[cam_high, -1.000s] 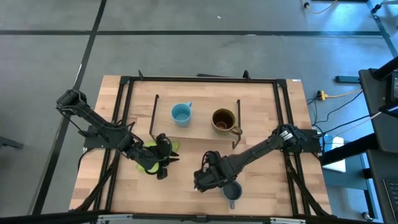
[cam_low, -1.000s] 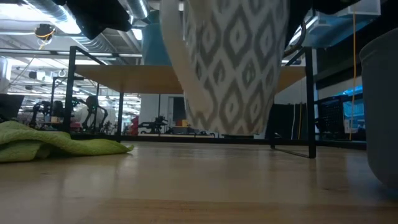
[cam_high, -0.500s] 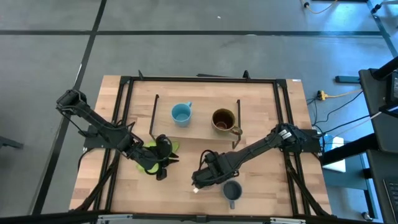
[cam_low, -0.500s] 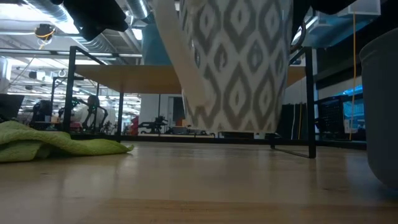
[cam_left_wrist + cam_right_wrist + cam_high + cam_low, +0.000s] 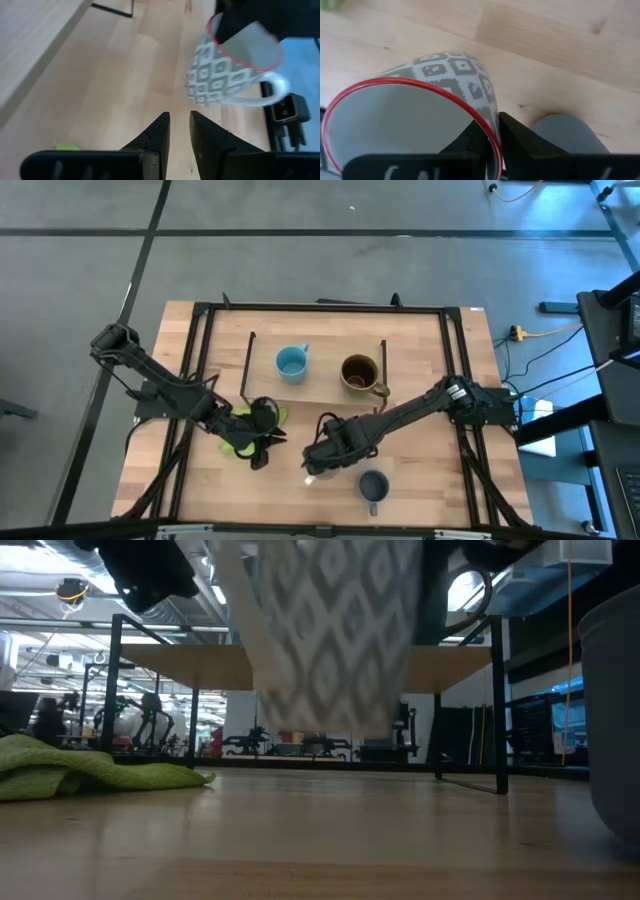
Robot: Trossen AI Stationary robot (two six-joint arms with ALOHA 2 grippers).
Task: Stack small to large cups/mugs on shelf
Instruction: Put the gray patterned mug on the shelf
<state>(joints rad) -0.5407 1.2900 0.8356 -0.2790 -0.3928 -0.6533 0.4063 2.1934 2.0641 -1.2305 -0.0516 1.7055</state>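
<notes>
Four mugs in all, one light blue [image 5: 290, 364], one brown [image 5: 360, 373], one grey-blue [image 5: 373, 487] and one white patterned [image 5: 227, 67], plus one green cloth [image 5: 90, 770], one shelf [image 5: 315, 365], one table [image 5: 420, 485] and two tools.

You are working in a robotics lab or test hall, not a home. From above, the table [image 5: 200, 480] stands alone on a bare grey concrete floor [image 5: 80, 290] crossed by dark lines, boxed in a black metal frame [image 5: 320, 308]. To one side you see a cart [image 5: 610, 380] with cables [image 5: 540, 335] trailing to a yellow plug [image 5: 517, 333]. Looking level across the tabletop, you get an open industrial room: exposed ducts [image 5: 60, 560] and strip lights overhead, dark machinery [image 5: 140, 720] on stands in the far background, and a lit blue screen [image 5: 565, 725].
</notes>
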